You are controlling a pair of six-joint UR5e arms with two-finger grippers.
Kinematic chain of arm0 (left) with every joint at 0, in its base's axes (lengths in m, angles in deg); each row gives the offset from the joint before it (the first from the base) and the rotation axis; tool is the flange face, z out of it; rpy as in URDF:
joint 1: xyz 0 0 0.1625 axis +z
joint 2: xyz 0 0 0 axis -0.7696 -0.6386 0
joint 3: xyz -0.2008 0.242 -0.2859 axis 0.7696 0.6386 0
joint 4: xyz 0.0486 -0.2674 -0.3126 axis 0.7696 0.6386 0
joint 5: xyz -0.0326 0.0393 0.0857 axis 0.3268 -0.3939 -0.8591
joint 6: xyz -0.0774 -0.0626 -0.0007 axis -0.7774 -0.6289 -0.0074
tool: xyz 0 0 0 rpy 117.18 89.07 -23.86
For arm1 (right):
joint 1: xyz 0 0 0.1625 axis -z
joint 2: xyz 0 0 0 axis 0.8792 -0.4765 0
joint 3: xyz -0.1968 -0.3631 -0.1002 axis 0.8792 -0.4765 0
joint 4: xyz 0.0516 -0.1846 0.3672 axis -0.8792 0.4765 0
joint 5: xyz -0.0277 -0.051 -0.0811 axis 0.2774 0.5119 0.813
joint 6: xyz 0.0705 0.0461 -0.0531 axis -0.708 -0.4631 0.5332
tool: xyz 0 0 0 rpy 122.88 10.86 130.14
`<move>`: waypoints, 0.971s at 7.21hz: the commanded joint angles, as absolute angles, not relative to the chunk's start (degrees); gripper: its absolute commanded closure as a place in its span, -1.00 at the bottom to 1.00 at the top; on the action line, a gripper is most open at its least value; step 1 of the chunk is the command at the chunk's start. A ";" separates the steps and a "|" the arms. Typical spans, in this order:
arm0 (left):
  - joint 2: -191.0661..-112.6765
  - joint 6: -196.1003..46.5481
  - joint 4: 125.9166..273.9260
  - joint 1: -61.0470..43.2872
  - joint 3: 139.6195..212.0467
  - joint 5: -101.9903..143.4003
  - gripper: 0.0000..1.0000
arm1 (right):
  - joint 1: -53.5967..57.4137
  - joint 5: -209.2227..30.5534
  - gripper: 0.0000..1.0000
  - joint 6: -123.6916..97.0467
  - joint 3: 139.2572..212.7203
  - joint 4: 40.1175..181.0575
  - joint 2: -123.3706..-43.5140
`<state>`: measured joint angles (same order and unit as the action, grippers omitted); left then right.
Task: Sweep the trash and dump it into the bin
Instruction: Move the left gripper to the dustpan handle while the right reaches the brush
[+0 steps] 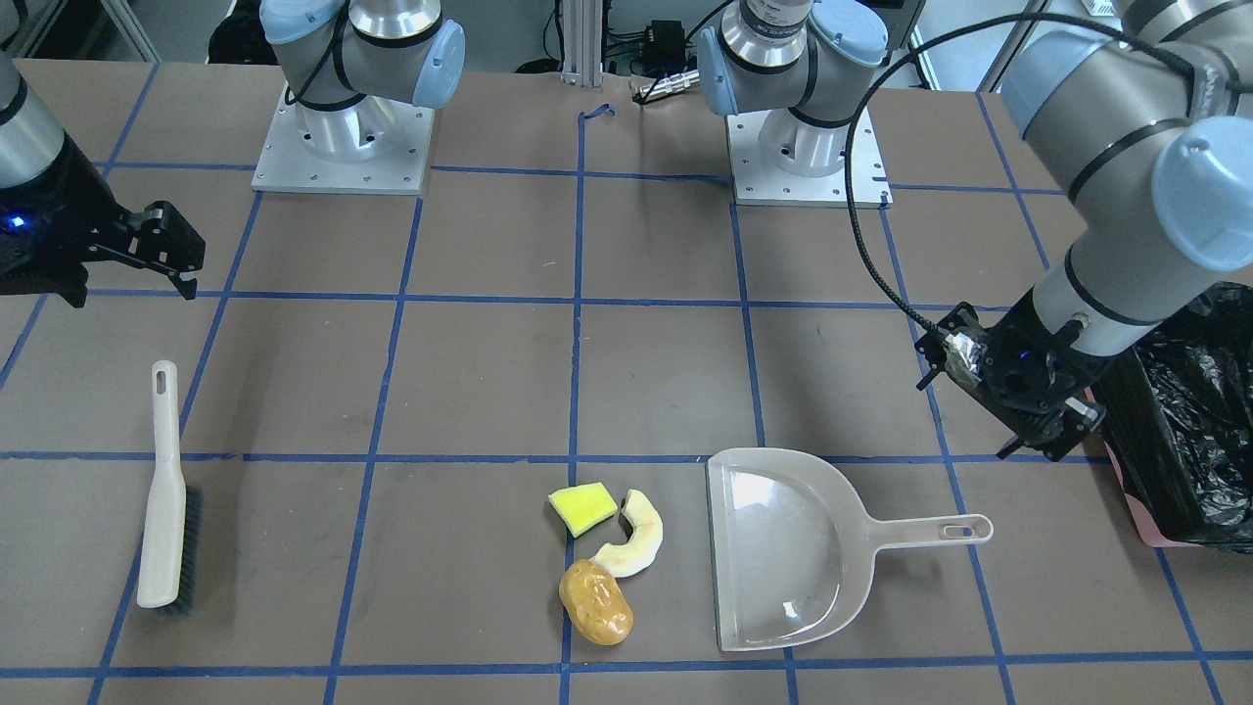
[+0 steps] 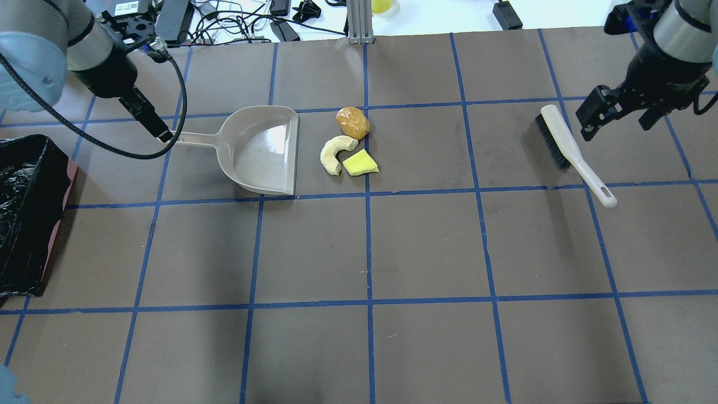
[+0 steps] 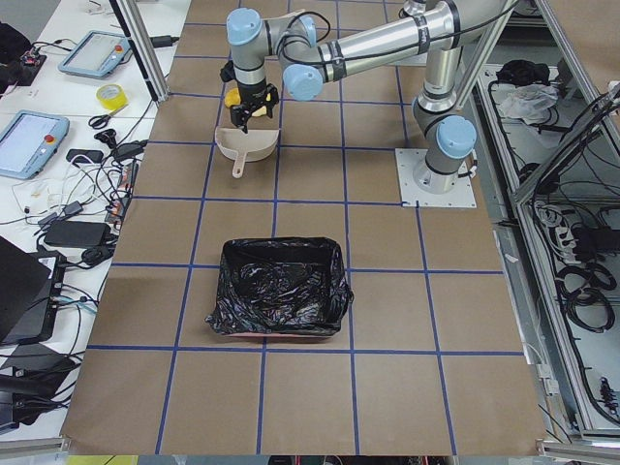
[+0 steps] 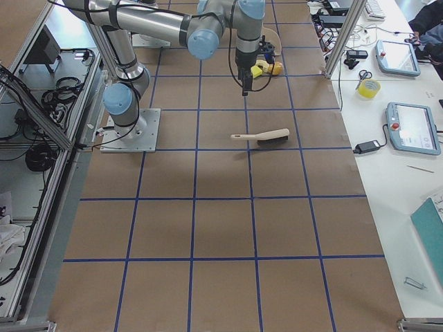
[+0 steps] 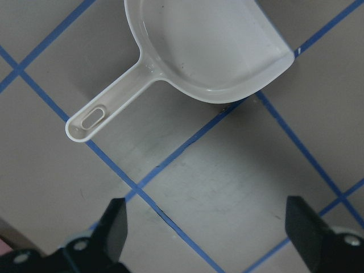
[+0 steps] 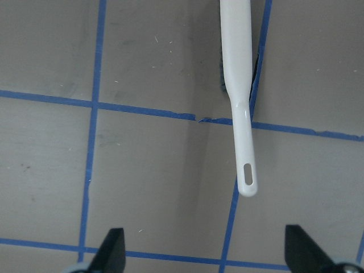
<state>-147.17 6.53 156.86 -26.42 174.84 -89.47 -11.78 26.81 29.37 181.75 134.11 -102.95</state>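
Jaws wide and empty on left gripper and right gripper, spongy yellow wedge, pale crescent and glossy amber lump cluster beside the smooth dustpan toward the table's far edge, crinkly black-lined bin half cropped at its left end.

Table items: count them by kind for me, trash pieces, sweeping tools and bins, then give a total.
Trash pieces: 3 (yellow sponge-like wedge, pale cream curved crescent slice, amber-orange glossy lump)
Sweeping tools: 2 (beige plastic dustpan, cream-handled brush with dark bristles)
Bins: 1 (pink rectangular bin lined with a black plastic bag)
Total: 6
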 commanded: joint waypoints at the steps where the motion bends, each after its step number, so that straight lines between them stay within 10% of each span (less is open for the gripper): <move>1: -153.43 21.62 146.80 -26.15 174.69 -89.25 -0.99 | -7.13 28.52 -1.00 39.25 185.65 141.13 -99.79; 7: -162.94 32.94 143.24 -26.50 172.58 -89.69 -0.95 | -5.78 29.40 -1.00 45.01 186.61 147.75 -87.30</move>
